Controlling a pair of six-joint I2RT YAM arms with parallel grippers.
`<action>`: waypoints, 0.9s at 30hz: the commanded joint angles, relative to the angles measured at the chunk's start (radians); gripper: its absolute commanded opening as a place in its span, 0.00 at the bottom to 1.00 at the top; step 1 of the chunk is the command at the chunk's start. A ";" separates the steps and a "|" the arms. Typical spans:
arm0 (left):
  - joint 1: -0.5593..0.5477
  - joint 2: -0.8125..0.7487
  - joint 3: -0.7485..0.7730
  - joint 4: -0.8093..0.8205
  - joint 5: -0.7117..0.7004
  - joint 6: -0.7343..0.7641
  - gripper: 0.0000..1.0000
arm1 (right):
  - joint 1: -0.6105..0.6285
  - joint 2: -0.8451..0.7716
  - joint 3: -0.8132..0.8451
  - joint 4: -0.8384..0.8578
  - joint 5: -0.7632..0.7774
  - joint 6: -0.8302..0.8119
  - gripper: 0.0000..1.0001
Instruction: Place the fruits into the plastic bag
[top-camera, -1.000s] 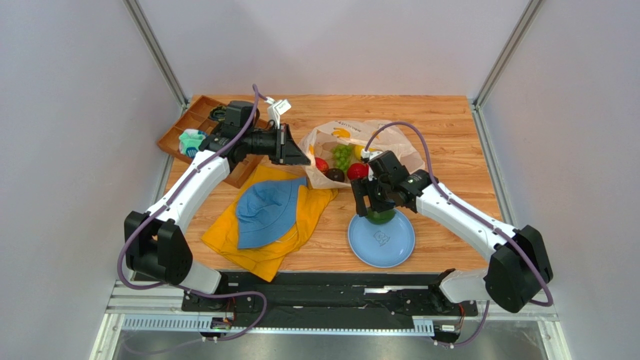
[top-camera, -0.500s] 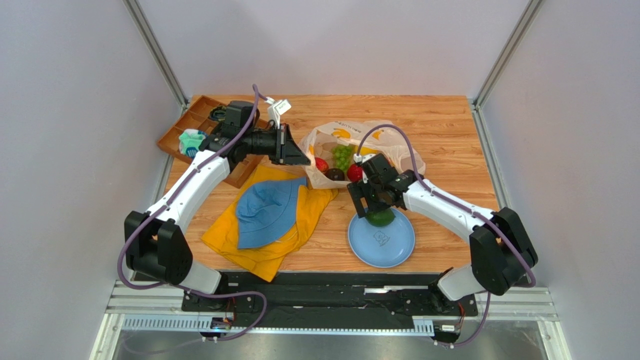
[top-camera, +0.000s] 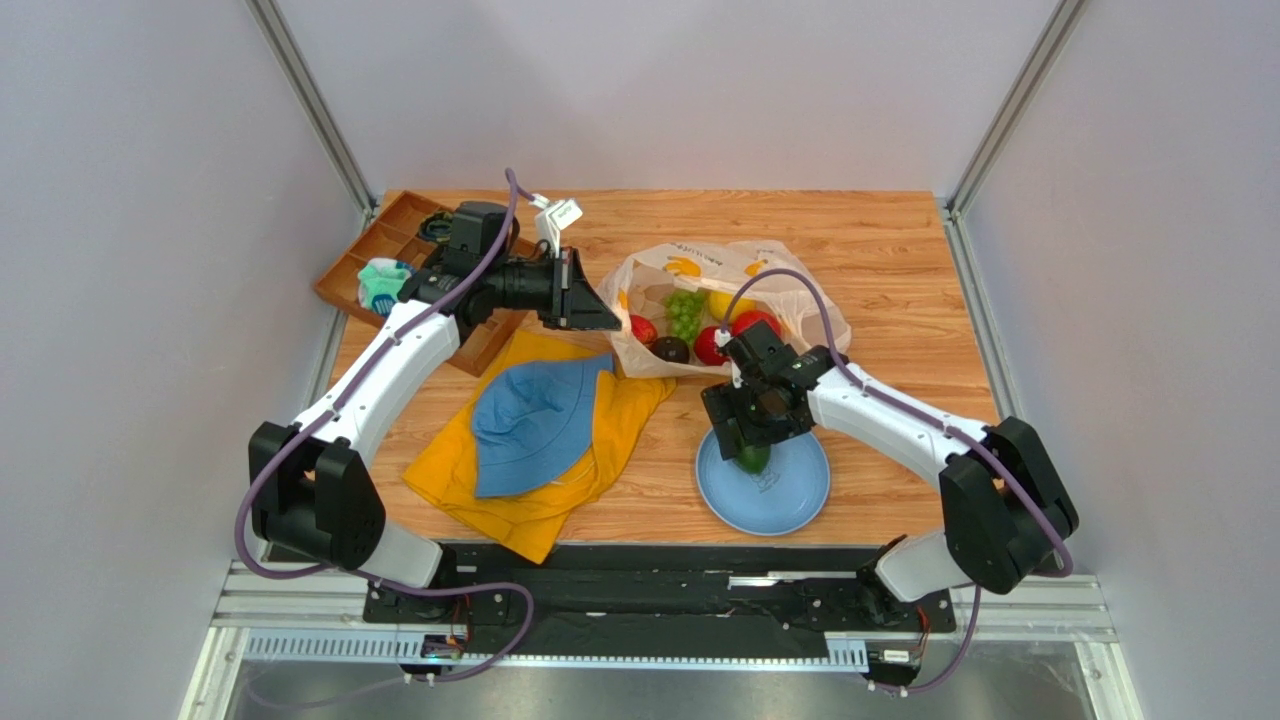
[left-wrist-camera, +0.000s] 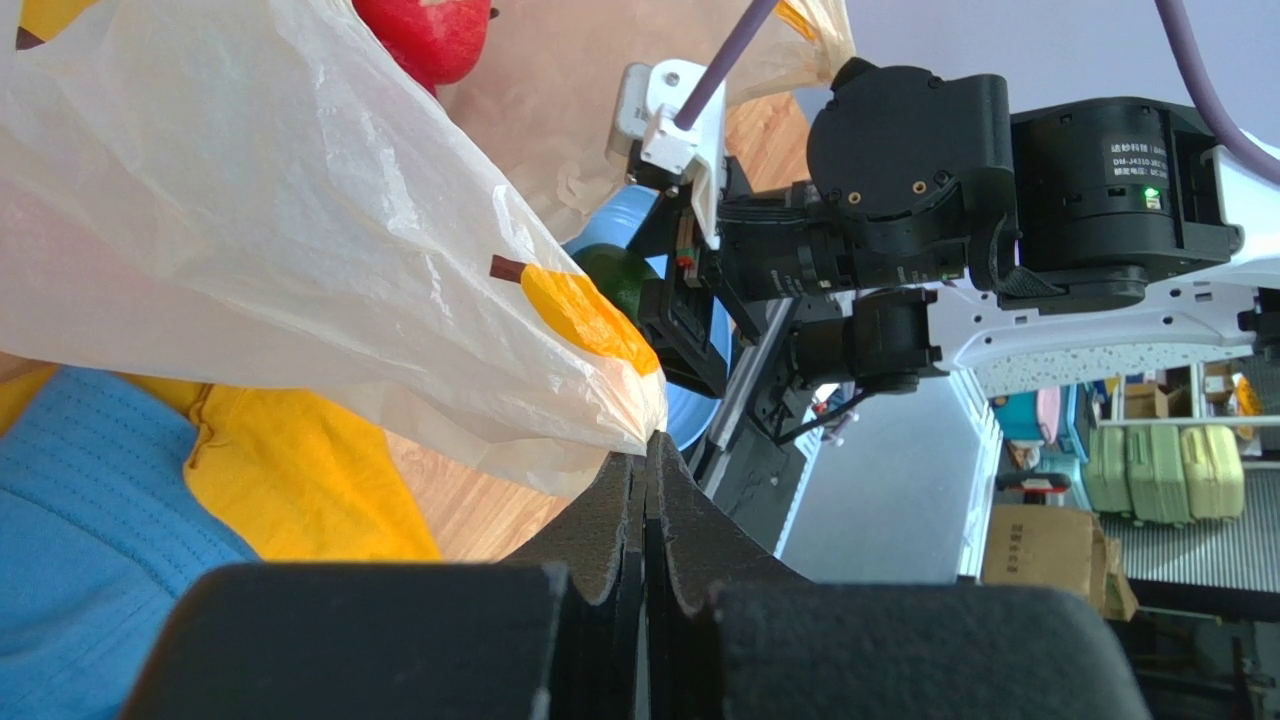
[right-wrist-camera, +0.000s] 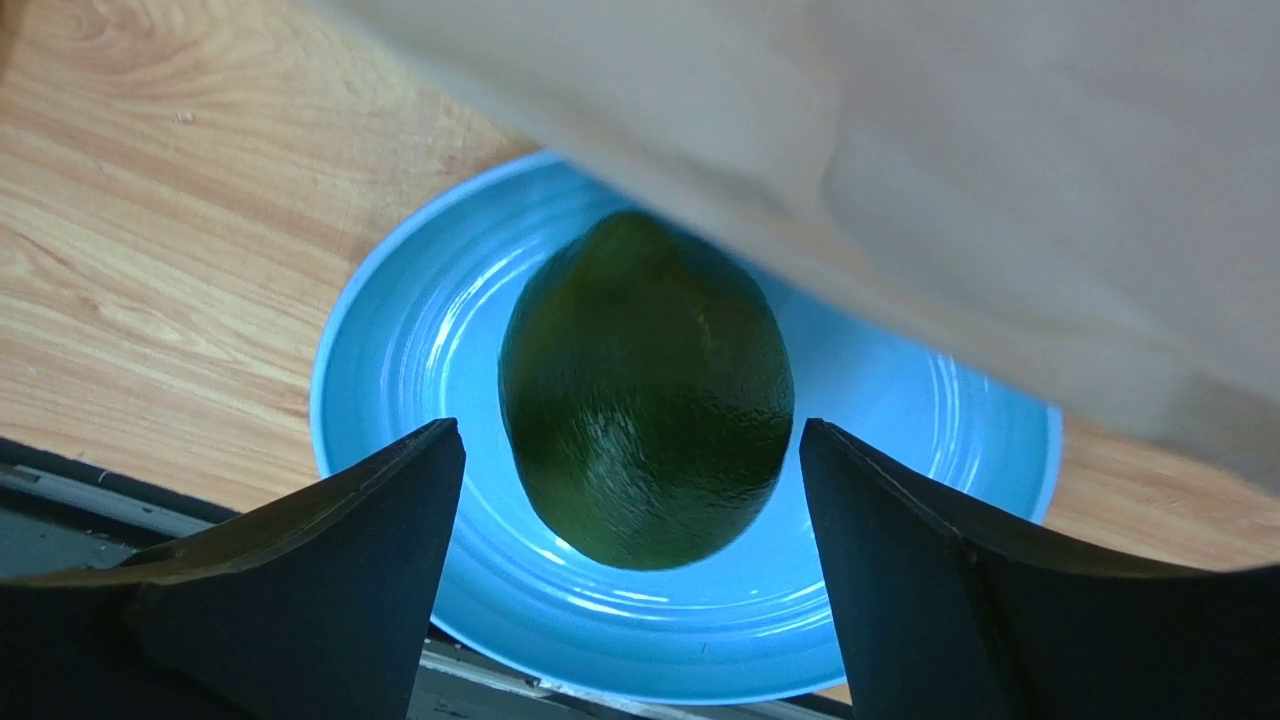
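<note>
Obs: left gripper (left-wrist-camera: 646, 468) clenched on plastic bag (left-wrist-camera: 271, 255) rim. Right gripper (right-wrist-camera: 628, 438) jaws spread, 1 finger either side of green oval fruit (right-wrist-camera: 646, 375) on blue plate (right-wrist-camera: 376, 393), not touching.

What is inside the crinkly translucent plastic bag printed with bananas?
Seen from above, the plastic bag holds a green grape bunch, round red fruits and a dark purple plum-like fruit. Anything deeper is hidden by the bag's crinkled folds.
</note>
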 joint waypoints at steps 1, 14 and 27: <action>0.005 -0.009 0.025 0.040 0.023 -0.011 0.00 | 0.004 -0.048 -0.015 -0.016 -0.035 0.033 0.87; 0.005 -0.009 0.025 0.042 0.026 -0.011 0.00 | 0.004 0.036 0.015 0.106 -0.024 0.076 0.85; 0.005 -0.011 0.025 0.042 0.027 -0.011 0.00 | 0.004 0.016 0.009 0.059 0.028 0.088 0.40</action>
